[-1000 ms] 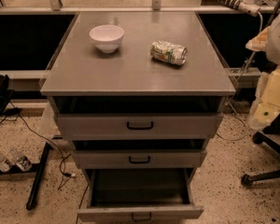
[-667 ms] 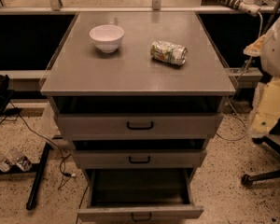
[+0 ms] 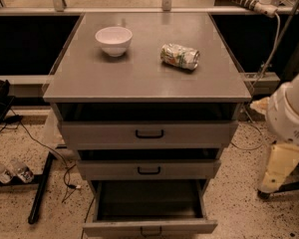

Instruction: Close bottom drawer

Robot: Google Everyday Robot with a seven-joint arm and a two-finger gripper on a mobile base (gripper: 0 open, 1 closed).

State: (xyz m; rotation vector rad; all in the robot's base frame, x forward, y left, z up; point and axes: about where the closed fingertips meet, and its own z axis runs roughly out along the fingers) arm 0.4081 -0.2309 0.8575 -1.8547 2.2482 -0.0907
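Note:
The bottom drawer (image 3: 149, 227) is the lowest of three grey drawers in the cabinet. It is pulled far out, its dark inside (image 3: 149, 200) shows, and its small black handle (image 3: 150, 231) sits at the frame's lower edge. The two drawers above it (image 3: 149, 133) (image 3: 148, 170) stand slightly open. My arm (image 3: 289, 113) is at the right edge, beside the cabinet, with a white rounded part above a cream link (image 3: 278, 167). My gripper is open beside the drawers, and nothing touches the bottom drawer.
A white bowl (image 3: 113, 40) and a crushed can (image 3: 179, 56) lie on the cabinet top (image 3: 139, 78). Cables and a dark pole (image 3: 40, 193) lie on the speckled floor at left, with bottles (image 3: 10, 171) nearby. A chair base (image 3: 284, 188) stands at right.
My arm at the right edge has moved down, from beside the cabinet top to beside the drawers. The drawers, bowl and can have not moved.

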